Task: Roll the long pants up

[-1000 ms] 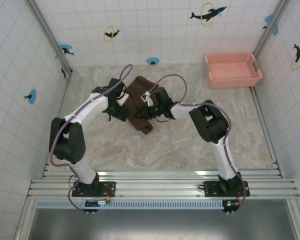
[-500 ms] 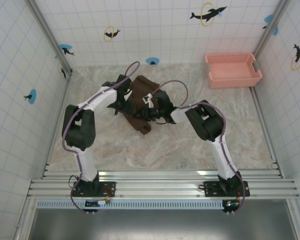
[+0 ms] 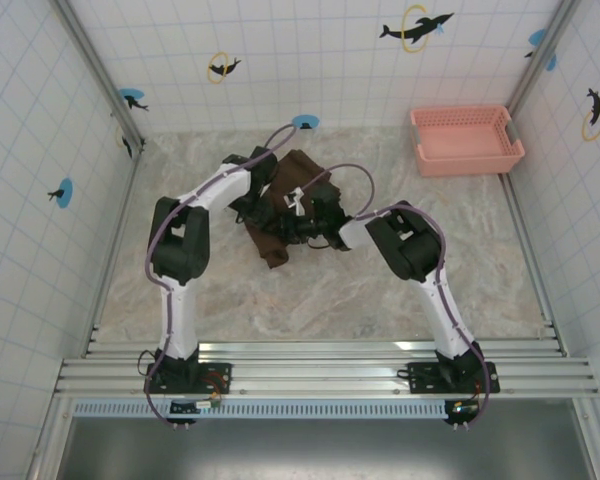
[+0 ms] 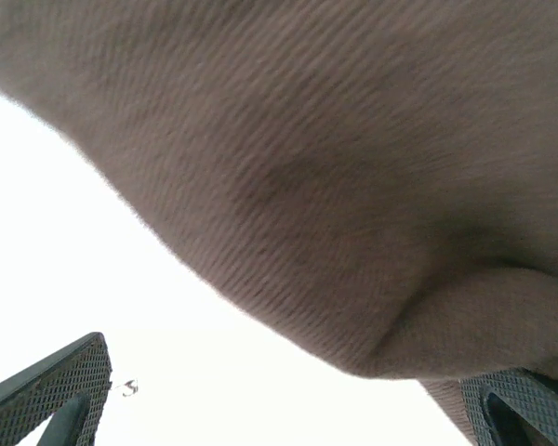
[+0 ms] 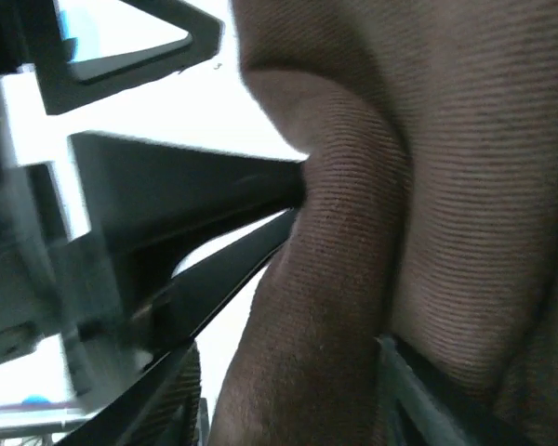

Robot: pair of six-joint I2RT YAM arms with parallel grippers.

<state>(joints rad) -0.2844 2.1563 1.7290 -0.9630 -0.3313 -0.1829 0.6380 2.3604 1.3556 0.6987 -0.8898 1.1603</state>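
The long pants (image 3: 272, 238) lie bunched in a dark brown heap at the back middle of the table. My left gripper (image 3: 258, 195) is at the heap's left side. In the left wrist view it (image 4: 288, 409) stands open, and the ribbed brown cloth (image 4: 335, 167) bulges just above its fingers, close to the right one. My right gripper (image 3: 298, 222) is at the heap's right side. In the right wrist view a thick fold of the pants (image 5: 353, 279) runs between its fingers, with a bright gap beside the left finger (image 5: 163, 390). Its jaws stand apart around the fold.
A pink mesh basket (image 3: 467, 140) stands at the back right corner. Tiled walls close in the table on three sides. Both arms reach over the back middle, their elbows out to the sides.
My left arm has swung back and to the right, up against the heap. The right gripper's jaws have parted from the fold. The heap has turned slightly, its back end to the right and its front end to the left.
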